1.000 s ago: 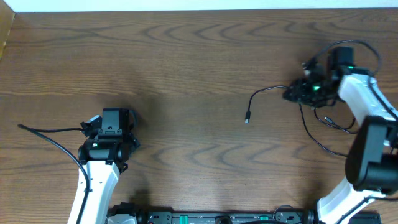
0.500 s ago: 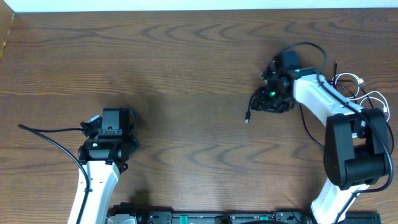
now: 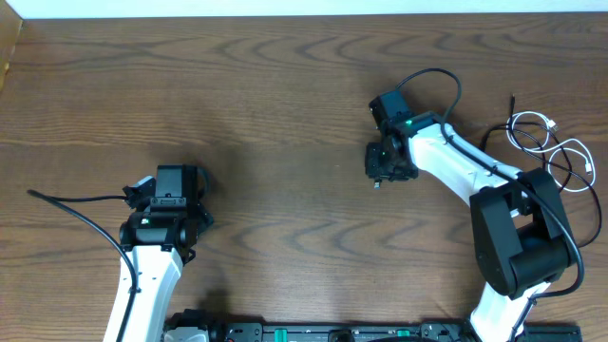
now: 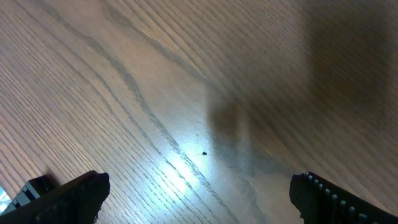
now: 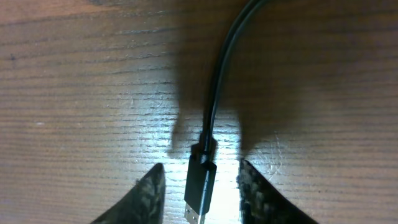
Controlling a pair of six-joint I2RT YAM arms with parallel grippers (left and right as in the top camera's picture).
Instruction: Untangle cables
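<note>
Seen from overhead, the left gripper [image 3: 177, 177] sits over the wooden table [image 3: 285, 95]. The right gripper [image 3: 382, 169] stands over a small plug [image 3: 377, 182], and the other cables [image 3: 546, 142] lie looped well to its right. At the left wrist, the fingers [image 4: 68, 198] are spread wide above the wood. At the right wrist, the jaws stand apart on either side of the plug on its black cable [image 5: 219, 74], not touching it.

Brown wood-grain table [image 5: 74, 93], lightly glossy under the light.
Black cable [image 5: 217, 81] is smooth, plastic-looking; its plug [image 5: 201, 179] tip seems metal; fingertips [image 5: 146, 196] are rough-patterned.
</note>
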